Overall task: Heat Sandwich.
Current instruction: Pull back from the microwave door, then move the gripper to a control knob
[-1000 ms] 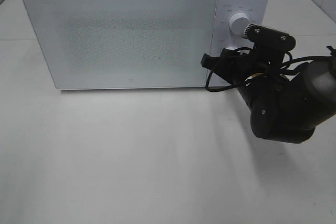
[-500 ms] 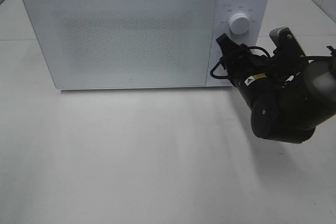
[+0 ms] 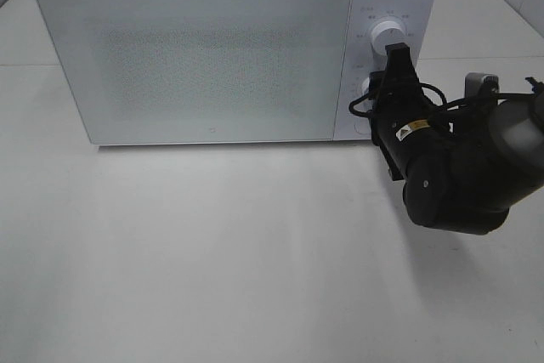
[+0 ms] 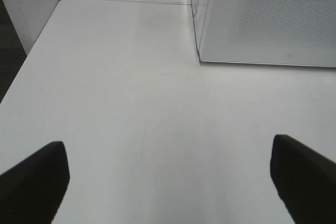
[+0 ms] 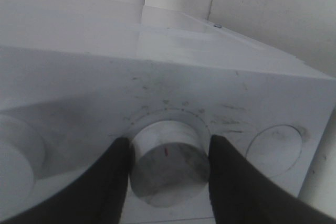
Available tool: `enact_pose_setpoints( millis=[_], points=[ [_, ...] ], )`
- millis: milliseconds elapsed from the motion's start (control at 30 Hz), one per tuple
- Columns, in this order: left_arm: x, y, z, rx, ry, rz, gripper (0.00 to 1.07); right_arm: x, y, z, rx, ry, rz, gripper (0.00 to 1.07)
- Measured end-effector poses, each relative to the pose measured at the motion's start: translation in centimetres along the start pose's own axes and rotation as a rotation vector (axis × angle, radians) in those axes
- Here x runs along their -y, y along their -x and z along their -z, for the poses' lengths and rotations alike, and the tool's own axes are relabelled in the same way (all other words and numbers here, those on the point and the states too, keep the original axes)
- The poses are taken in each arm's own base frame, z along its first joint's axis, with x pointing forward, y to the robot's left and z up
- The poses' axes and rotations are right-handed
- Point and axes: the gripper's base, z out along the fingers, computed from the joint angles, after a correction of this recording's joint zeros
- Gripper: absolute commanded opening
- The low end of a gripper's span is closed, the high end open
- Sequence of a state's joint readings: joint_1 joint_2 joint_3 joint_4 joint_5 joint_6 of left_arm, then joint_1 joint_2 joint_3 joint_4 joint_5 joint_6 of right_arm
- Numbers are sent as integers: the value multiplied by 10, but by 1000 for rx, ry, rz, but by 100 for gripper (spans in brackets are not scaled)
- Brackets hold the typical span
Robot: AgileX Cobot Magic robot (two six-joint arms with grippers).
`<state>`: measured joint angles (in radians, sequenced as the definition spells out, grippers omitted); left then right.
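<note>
Sandwich location cannot be told: it is shown in none of the views, and the door of the microwave [image 3: 204, 57] is shut, with nothing made out behind its frosted panel.

From the high camera, the white microwave is seen standing on the pale tabletop [image 3: 212, 261]. Its control panel is on the end nearest the right arm [image 3: 463, 176]. Two round knobs are set on that panel, the upper knob [image 3: 380, 30] above the lower knob [image 3: 368, 88]. The right arm is reached in toward the panel from in front of the microwave, and the lower knob is largely covered by its wrist.

In the left wrist view, the left gripper [image 4: 168, 182] is held over bare tabletop, well apart from the microwave's front corner on the side away from the panel. Its dark fingers [image 4: 34, 182] are spread wide and nothing is gripped.

In the right wrist view, the right gripper [image 5: 168, 156] is seen right at the microwave's control panel. The lower knob, marked with a short red line and ringed by fine tick marks, is clasped between the two fingers [image 5: 113, 182], one pressed to each side of it. A flat round button [image 5: 274, 150] is seen on the panel just beside the clasped knob.
</note>
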<state>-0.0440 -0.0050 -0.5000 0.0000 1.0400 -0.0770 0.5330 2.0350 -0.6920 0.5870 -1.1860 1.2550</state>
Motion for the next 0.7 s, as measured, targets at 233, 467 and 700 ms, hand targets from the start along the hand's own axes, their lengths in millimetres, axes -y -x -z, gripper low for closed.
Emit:
enact_pose_setpoints(
  millis=[233,467,700],
  points=[
    [0,0,0,0,0,0,98,0,0,0,2,-2,-168,10],
    [0,0,0,0,0,0,98,0,0,0,4,-4,-347,11],
    [0,0,0,0,0,0,98,0,0,0,4,-4,-362,11]
  ],
)
